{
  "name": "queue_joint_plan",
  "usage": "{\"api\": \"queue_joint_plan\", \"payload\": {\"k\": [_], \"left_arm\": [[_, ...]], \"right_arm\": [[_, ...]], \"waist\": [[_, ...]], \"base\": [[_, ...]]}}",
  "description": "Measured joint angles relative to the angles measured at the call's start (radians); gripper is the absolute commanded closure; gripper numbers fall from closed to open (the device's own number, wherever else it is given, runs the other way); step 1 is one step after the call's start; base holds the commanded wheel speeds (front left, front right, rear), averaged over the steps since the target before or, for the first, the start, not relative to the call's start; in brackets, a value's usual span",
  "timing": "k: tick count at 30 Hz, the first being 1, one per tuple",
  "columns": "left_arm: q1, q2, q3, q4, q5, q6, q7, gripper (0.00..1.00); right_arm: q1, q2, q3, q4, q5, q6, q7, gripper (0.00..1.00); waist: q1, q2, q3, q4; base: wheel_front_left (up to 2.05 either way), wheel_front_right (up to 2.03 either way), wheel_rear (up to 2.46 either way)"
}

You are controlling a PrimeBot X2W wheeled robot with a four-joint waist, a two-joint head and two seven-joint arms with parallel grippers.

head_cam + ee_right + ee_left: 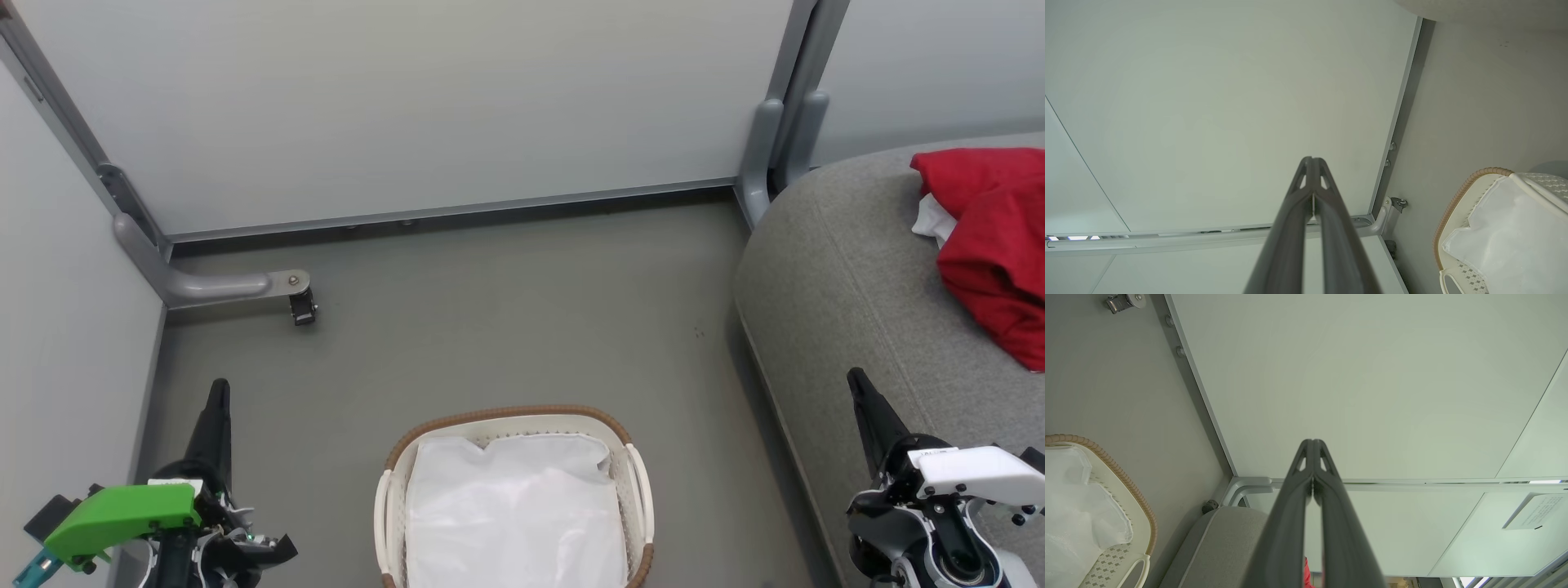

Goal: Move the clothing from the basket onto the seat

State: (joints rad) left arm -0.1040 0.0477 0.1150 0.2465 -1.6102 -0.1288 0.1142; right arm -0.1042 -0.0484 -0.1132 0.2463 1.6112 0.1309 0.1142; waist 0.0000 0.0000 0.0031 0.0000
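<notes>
The red clothing (992, 237) with a white inner part lies on the grey seat (833, 278) at the right. On the floor at bottom centre stands the white basket (392, 490) with its brown woven rim, holding a plain white liner sheet (514, 506). My left gripper (219, 388) is shut and empty at lower left, apart from the basket. Over the seat's front edge at lower right, my right gripper (855, 377) is shut and empty. In the left wrist view the shut gripper (1313, 442) points at a wall, with the basket (1122, 473) at left. The right wrist view has its shut gripper (1312, 159) and the basket (1457, 196) at right.
Pale wall panels with grey metal frames enclose the grey floor. A grey frame foot with a small caster (300, 304) juts onto the floor at back left. Another frame post (767, 155) stands by the seat's back corner.
</notes>
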Motion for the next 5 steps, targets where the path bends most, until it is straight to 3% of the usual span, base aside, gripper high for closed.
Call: {"api": "queue_joint_plan", "payload": {"k": [5], "left_arm": [[0.0,0.0,0.0,0.0,0.0,0.0,0.0,1.0]], "right_arm": [[0.0,0.0,0.0,0.0,0.0,0.0,0.0,1.0]], "waist": [[0.0,0.0,0.0,0.0]], "base": [[0.0,0.0,0.0]]}}
